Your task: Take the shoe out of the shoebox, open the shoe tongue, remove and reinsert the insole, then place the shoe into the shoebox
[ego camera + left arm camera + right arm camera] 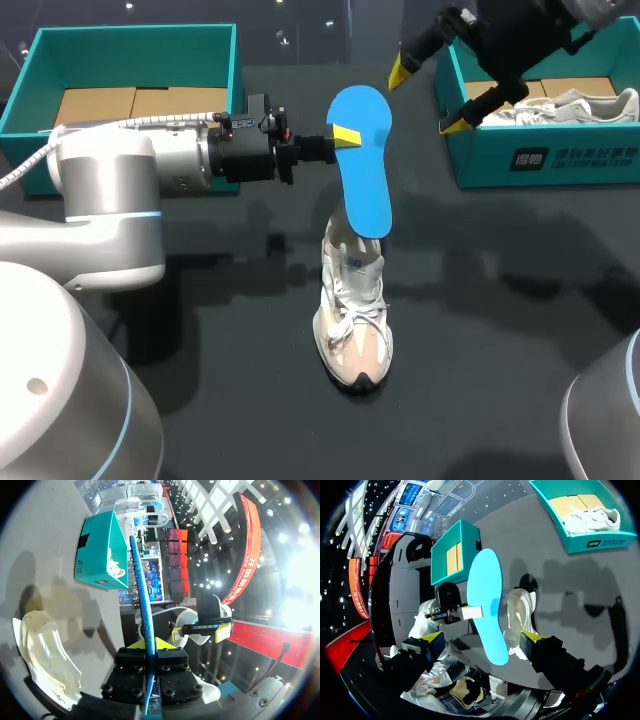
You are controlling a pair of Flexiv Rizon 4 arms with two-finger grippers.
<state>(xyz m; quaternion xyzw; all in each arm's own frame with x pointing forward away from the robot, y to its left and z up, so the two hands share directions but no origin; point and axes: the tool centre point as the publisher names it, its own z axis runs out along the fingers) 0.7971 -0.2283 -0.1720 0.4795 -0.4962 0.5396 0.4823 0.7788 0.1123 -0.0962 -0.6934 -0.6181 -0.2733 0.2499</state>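
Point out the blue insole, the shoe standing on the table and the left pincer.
blue insole [362, 170], head view, middle of its flat blue face.
shoe [354, 322], head view, on the laces.
left pincer [148, 643], left wrist view, between its yellow tips, shut on the blue insole.

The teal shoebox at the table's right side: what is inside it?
A white sneaker lies on brown cardboard in the teal shoebox. The right hand hides its far left corner.
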